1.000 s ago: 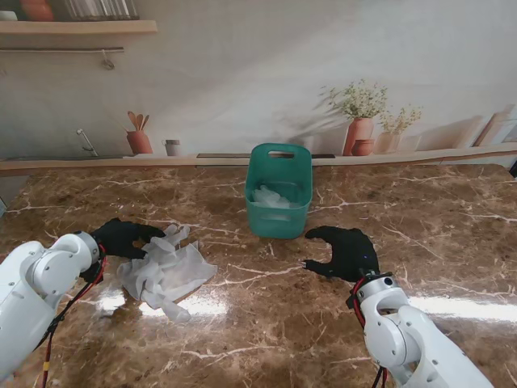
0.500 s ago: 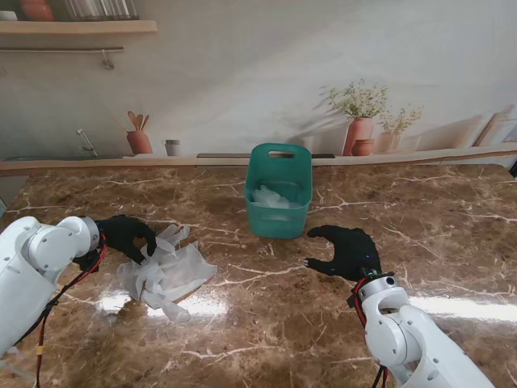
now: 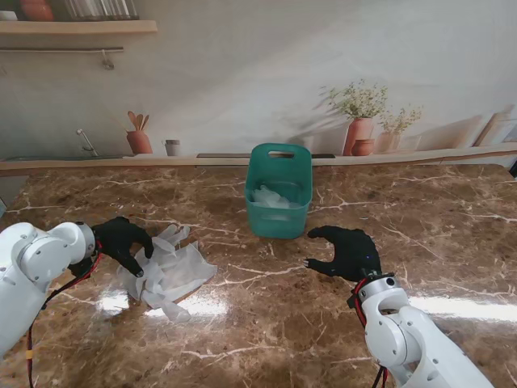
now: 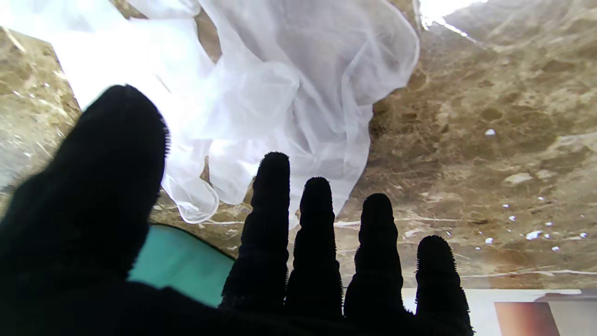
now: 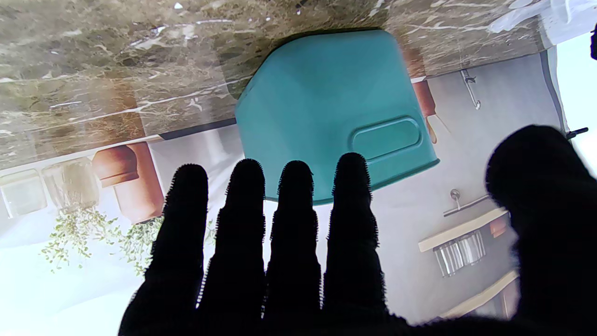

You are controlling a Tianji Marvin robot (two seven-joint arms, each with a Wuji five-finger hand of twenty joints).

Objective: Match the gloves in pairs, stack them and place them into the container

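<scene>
While gloves (image 3: 166, 271) blur together, container (image 3: 279, 191) contents stay unclear.

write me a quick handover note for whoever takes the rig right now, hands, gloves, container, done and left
Left hand: open, fingers spread at the left edge of the loose gloves, holding nothing.
Right hand: open, empty, over bare table right of the container.
Gloves: a crumpled clear pile on the table, left of the container, not stacked.
Container: green, upright, farther from me; some clear gloves already lie inside.
Left to do: pair and stack the pile, then put it in the container.
</scene>
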